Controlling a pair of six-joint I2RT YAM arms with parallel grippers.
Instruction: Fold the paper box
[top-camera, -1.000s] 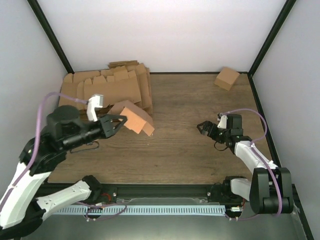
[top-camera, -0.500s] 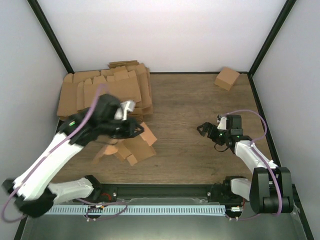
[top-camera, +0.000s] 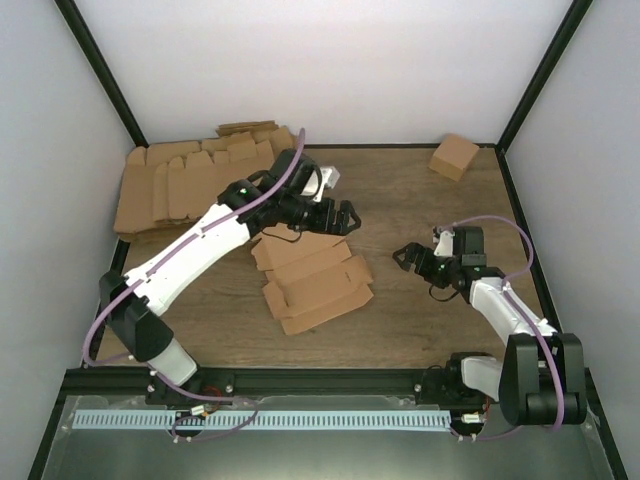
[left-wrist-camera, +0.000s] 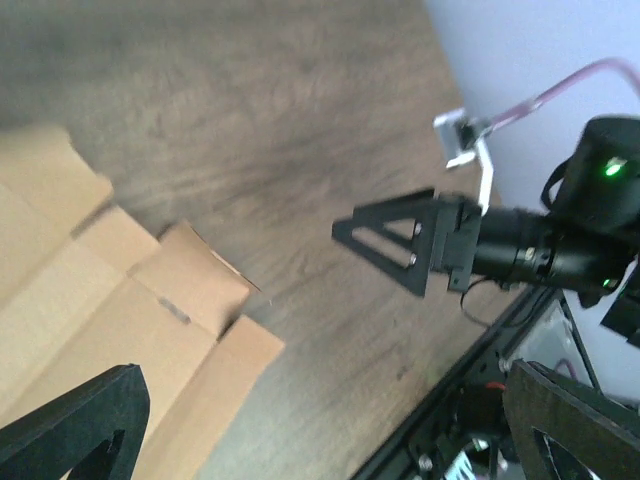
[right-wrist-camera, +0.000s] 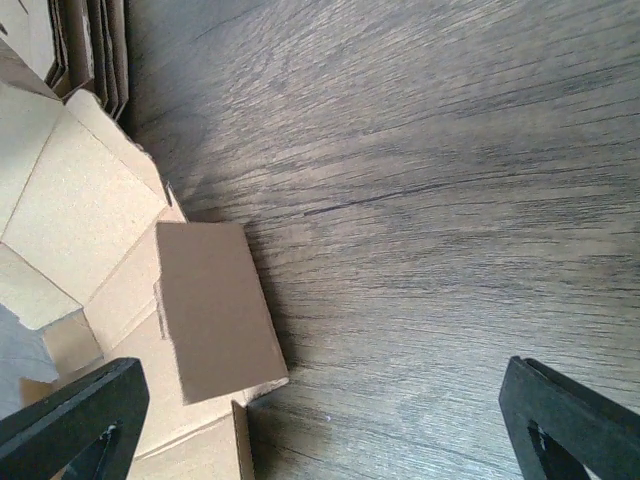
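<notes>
The paper box (top-camera: 315, 282) is a flat brown blank with notched flaps, lying on the table's middle with nothing holding it. My left gripper (top-camera: 337, 220) hovers open just beyond its far edge, empty. In the left wrist view the paper box (left-wrist-camera: 110, 330) fills the lower left, and the left gripper (left-wrist-camera: 320, 405) spans bare wood. My right gripper (top-camera: 410, 256) stands open to the right of the blank, apart from it. In the right wrist view a flap of the paper box (right-wrist-camera: 215, 310) lies at the left, and the right gripper (right-wrist-camera: 320, 405) is over wood.
A thick pile of brown blanks (top-camera: 190, 180) lies at the back left. A small cube-like carton (top-camera: 454, 156) sits in the back right corner. Black frame posts and white walls close in the table. The right gripper (left-wrist-camera: 410, 240) shows in the left wrist view.
My left arm swung right from the pile toward the table's middle carrying the blank, then opened; the blank now lies flat and free. The right arm barely moved.
</notes>
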